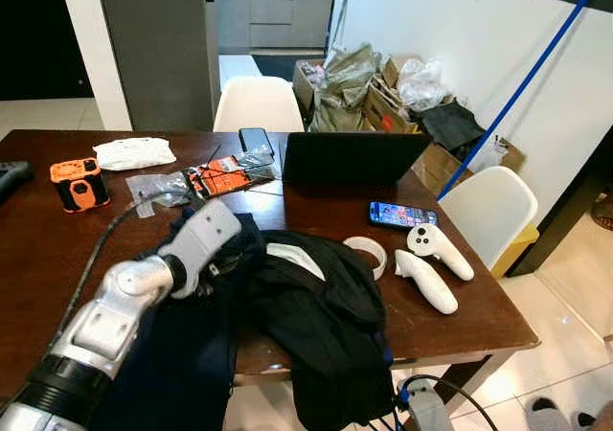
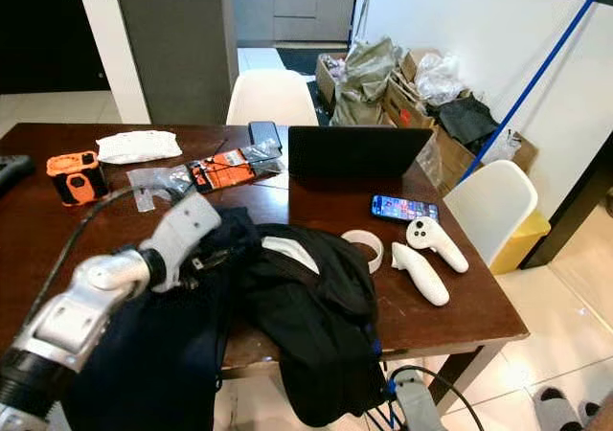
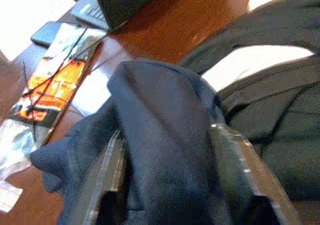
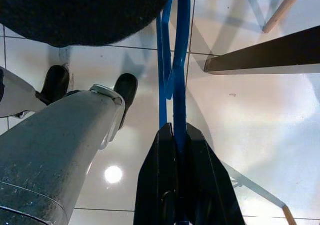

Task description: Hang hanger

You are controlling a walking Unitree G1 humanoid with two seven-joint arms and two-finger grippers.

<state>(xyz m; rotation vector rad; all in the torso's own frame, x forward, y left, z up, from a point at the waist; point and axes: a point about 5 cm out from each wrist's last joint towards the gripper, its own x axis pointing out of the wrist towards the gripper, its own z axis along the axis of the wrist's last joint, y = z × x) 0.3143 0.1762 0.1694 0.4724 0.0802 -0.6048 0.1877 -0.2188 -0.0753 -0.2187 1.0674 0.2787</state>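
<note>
A navy blue garment (image 1: pixel 187 345) lies bunched at the table's front edge, and a black garment (image 1: pixel 321 311) beside it drapes over that edge. My left gripper (image 3: pixel 167 130) is pushed into the navy cloth with its fingers (image 3: pixel 107 180) apart, and a fold bulges between them. My left arm (image 1: pixel 144 283) reaches in from the lower left. Below the table's front edge, my right gripper (image 4: pixel 176 130) is shut on a blue hanger (image 4: pixel 172 60), which points down at the tiled floor. The hanger's blue edge (image 1: pixel 391 412) shows by my right wrist (image 1: pixel 426 410).
On the brown table (image 1: pixel 316 215) are a black laptop (image 1: pixel 352 158), a phone (image 1: pixel 402 215), two white controllers (image 1: pixel 431 263), a tape roll (image 1: pixel 367 252) and an orange device (image 1: pixel 79 184). White chairs (image 1: pixel 257 103) (image 1: pixel 490 206) stand behind and right. A blue pole (image 1: pixel 532 72) leans on the wall.
</note>
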